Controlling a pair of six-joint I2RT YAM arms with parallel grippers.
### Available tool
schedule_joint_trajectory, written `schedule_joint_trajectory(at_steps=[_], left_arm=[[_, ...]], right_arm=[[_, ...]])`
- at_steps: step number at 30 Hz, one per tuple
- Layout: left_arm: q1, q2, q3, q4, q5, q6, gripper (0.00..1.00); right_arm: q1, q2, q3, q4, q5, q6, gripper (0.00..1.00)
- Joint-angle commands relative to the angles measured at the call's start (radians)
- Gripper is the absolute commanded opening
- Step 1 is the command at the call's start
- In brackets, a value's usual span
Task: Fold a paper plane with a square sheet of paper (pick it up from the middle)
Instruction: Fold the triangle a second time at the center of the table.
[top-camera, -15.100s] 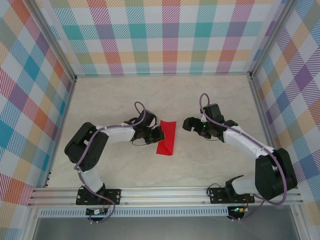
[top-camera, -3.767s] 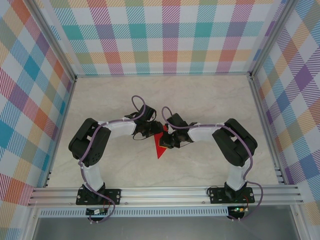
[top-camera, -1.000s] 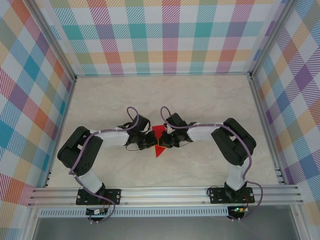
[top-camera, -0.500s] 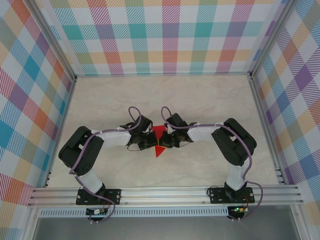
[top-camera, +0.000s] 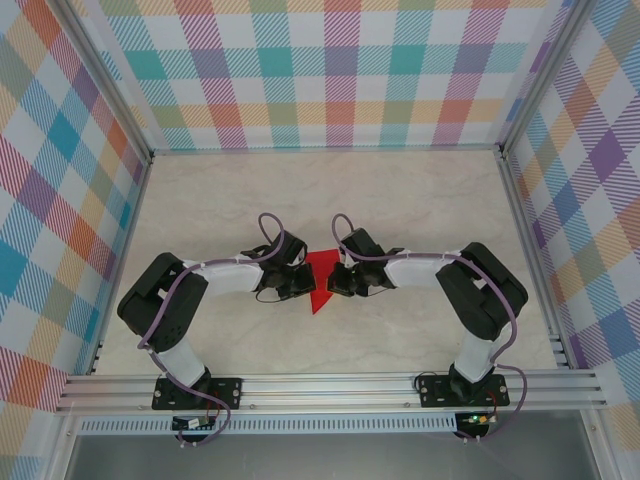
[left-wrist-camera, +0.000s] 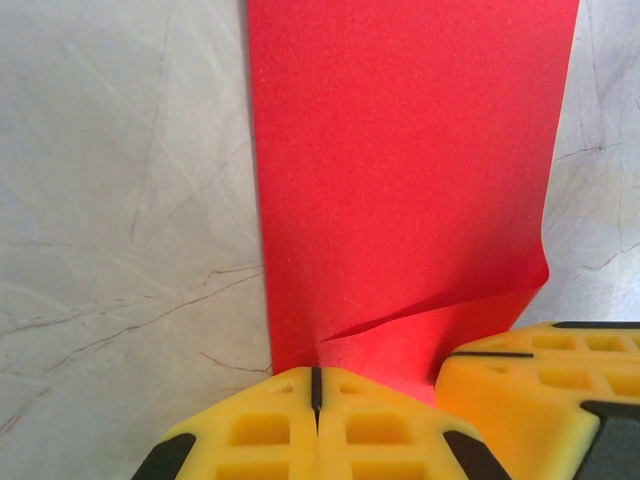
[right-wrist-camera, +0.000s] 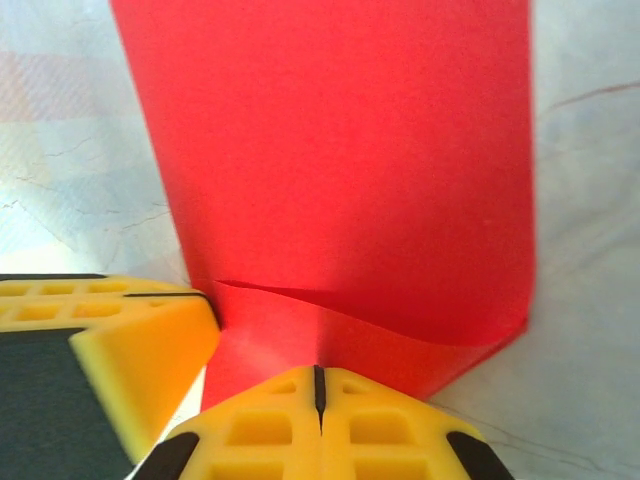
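The square sheet of paper (top-camera: 320, 275) is bright red and folded into a shape that narrows to a point toward the near side of the table. My left gripper (top-camera: 302, 285) meets it from the left and my right gripper (top-camera: 336, 283) from the right, almost touching each other. In the left wrist view the paper (left-wrist-camera: 400, 180) lies flat with a loose flap, and my left gripper (left-wrist-camera: 316, 372) is shut with its tips on the paper's edge. My right gripper (right-wrist-camera: 319, 370) is likewise shut against the paper (right-wrist-camera: 340, 170). Whether either one pinches a layer is hidden.
The marble-look table (top-camera: 420, 200) is walled by plaid panels (top-camera: 330, 70) on three sides, with an aluminium rail (top-camera: 330, 385) along the near edge. A yellow finger of the other gripper shows in each wrist view, the right one (left-wrist-camera: 540, 380) and the left one (right-wrist-camera: 130, 350).
The right arm has drawn back a little to the right and its elbow has swung outward, uncovering more of the paper's top. The left gripper has edged closer. Both stay shut.
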Motion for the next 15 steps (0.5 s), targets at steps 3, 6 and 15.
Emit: schedule_joint_trajectory(at_steps=[3,6,15], left_arm=[[-0.016,0.005,-0.008,-0.081,-0.062,0.004,0.00],[-0.016,0.002,-0.009,-0.084,-0.065,0.006,0.00],[-0.017,0.005,-0.002,-0.090,-0.067,0.008,0.00]], right_arm=[[-0.013,-0.002,-0.018,0.014,0.011,0.012,0.03],[-0.017,0.006,-0.017,0.012,0.011,0.013,0.03],[-0.024,-0.024,0.001,0.002,-0.002,0.011,0.03]])
